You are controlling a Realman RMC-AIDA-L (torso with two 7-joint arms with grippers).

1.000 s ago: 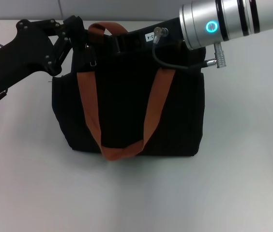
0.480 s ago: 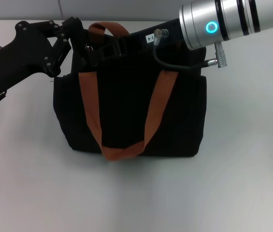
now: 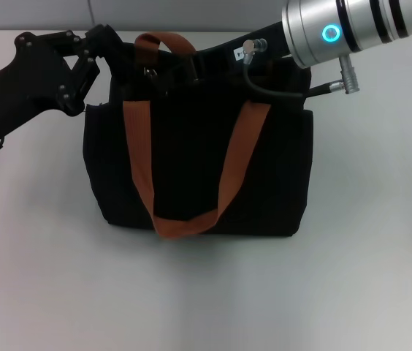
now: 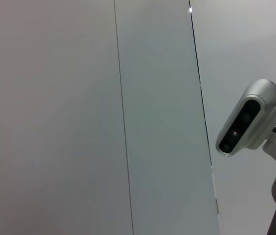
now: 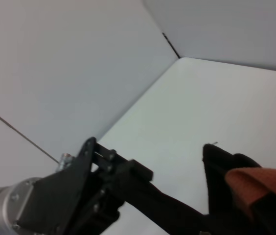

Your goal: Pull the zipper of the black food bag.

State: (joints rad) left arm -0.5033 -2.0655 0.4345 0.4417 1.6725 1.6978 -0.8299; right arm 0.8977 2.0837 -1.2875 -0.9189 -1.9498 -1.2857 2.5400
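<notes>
The boxy black fabric food bag (image 3: 199, 157), with orange-brown webbing handles (image 3: 184, 219), is seen standing upright at the middle of the pale table (image 3: 206, 292). Its top left corner is met by the left gripper (image 3: 111, 45); the right gripper (image 3: 191, 69) is reached in over the far top edge. The small silver zipper pull (image 3: 148, 72) is glimpsed between them. The pulling step is judged underway; a steady draw along the zip line is called for next. The left gripper's jaws are closed; whether the right gripper's are cannot be told, and the zip line is largely hidden
</notes>
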